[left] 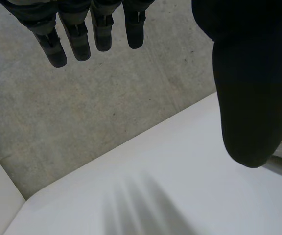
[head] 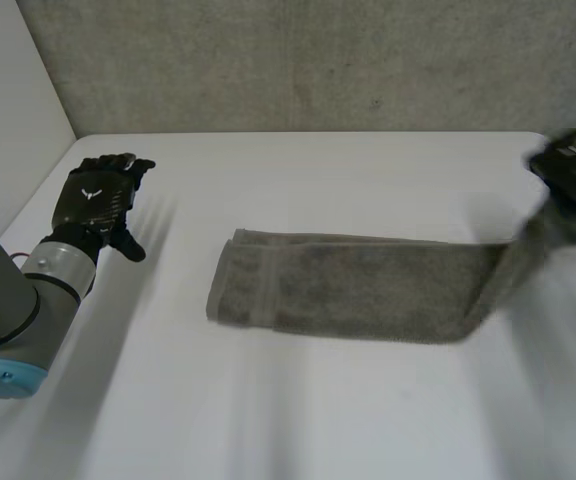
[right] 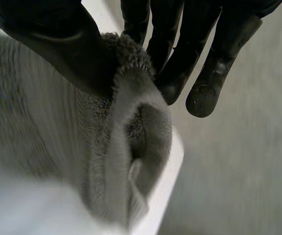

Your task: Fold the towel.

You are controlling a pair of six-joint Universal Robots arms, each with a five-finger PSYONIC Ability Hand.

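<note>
A grey towel lies folded into a long strip across the middle of the white table. Its right end rises off the table into my right hand, which hangs above the table's right edge. In the right wrist view the thumb and fingers pinch the bunched towel end. My left hand hovers over the table's far left, well clear of the towel's left end, with straight fingers and thumb holding nothing.
A grey concrete wall runs behind the table. A white side panel stands at the left. Bare table lies in front of the towel and around my left hand.
</note>
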